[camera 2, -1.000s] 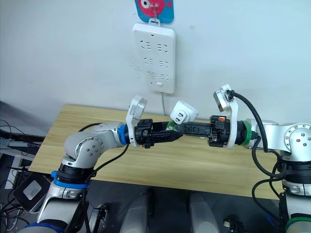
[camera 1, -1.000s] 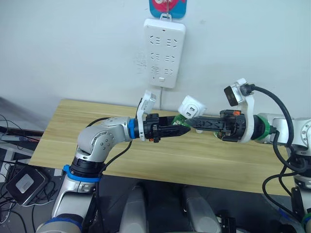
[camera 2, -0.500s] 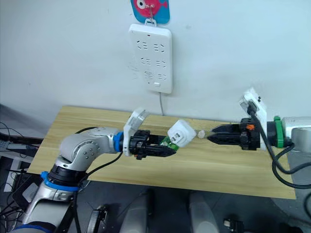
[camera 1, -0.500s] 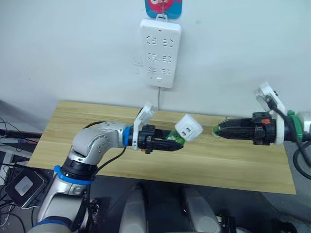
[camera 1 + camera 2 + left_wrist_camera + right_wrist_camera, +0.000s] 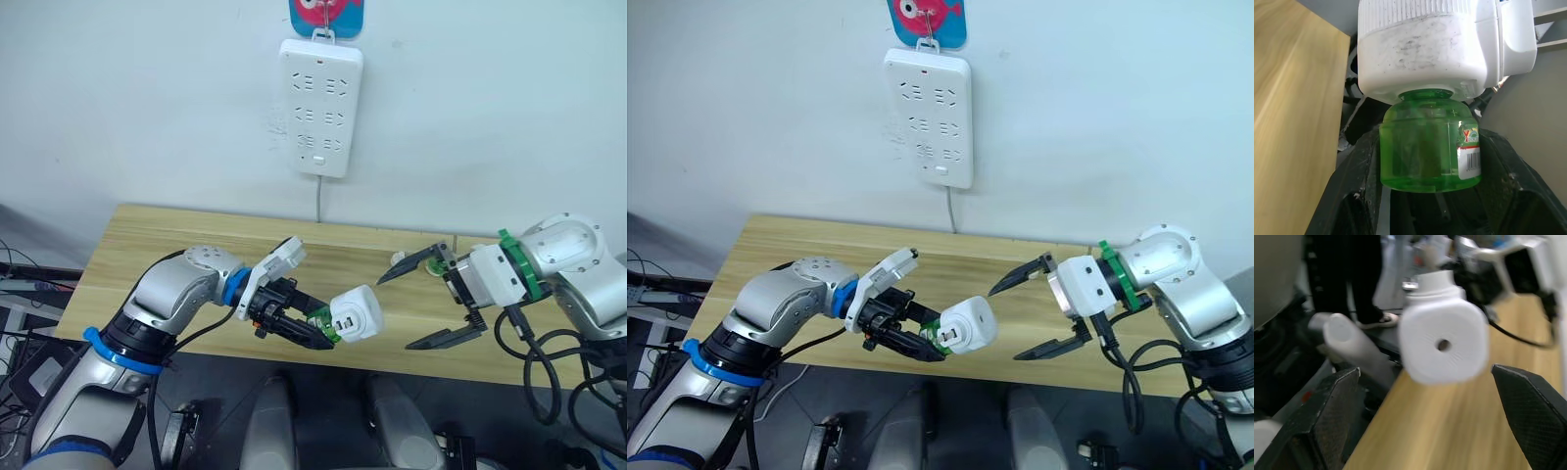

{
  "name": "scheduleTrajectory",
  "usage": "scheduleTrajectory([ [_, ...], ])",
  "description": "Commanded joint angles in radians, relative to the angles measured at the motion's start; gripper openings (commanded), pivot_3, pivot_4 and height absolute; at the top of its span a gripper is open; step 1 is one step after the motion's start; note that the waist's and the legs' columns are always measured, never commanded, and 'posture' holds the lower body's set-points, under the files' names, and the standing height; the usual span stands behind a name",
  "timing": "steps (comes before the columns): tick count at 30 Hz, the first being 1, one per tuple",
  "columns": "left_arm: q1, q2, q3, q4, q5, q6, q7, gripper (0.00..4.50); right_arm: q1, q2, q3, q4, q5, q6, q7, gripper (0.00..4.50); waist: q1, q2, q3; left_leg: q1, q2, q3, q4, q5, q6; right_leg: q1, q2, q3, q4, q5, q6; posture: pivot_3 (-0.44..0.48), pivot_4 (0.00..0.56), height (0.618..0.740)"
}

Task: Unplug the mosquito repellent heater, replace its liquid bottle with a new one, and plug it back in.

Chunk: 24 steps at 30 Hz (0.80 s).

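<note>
Left pincer [image 5: 312,331], lower centre of frame, grips the green liquid bottle [image 5: 1427,147]. The mosquito repellent heater [image 5: 353,314] sits on the bottle's neck, long axis pointing toward the right pincer [image 5: 423,306]. That pincer, spread wide and empty, faces the heater's vent from frame right, near, apparently not touching. Both hover at the desk's [image 5: 157,245] front edge.

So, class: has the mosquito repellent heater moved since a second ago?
Yes. The mosquito repellent heater, held by its green bottle in the left gripper, dropped from near the power strip to the table's front edge.
</note>
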Motion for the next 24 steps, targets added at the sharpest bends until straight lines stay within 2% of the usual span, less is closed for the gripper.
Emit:
scheduleTrajectory([
  [1,-0.022,-0.019,0.000,-0.015,-0.002,-0.002,-0.018,2.25,-0.029,0.044,0.019,-0.025,-0.029,-0.018,0.010,4.48,0.000,0.000,0.000,0.000,0.000,0.000,0.000,0.000,-0.001,0.000,0.000,0.000,0.001,0.000,0.000,-0.089,0.267,0.740],
  [10,-0.040,-0.056,0.002,-0.008,0.007,0.006,-0.013,2.25,-0.077,0.171,0.067,0.005,-0.121,-0.025,-0.013,4.48,-0.001,0.000,0.000,0.002,0.000,-0.001,0.001,0.004,-0.002,0.000,0.000,0.000,0.004,0.000,0.000,-0.090,0.271,0.740],
  [24,-0.023,-0.053,0.006,-0.025,0.007,0.017,-0.014,2.25,-0.086,0.158,0.059,0.007,-0.137,-0.007,-0.021,4.48,-0.001,0.000,0.000,0.002,0.000,-0.002,0.001,0.004,-0.003,0.000,0.000,-0.001,0.005,0.000,0.000,-0.093,0.278,0.740],
])
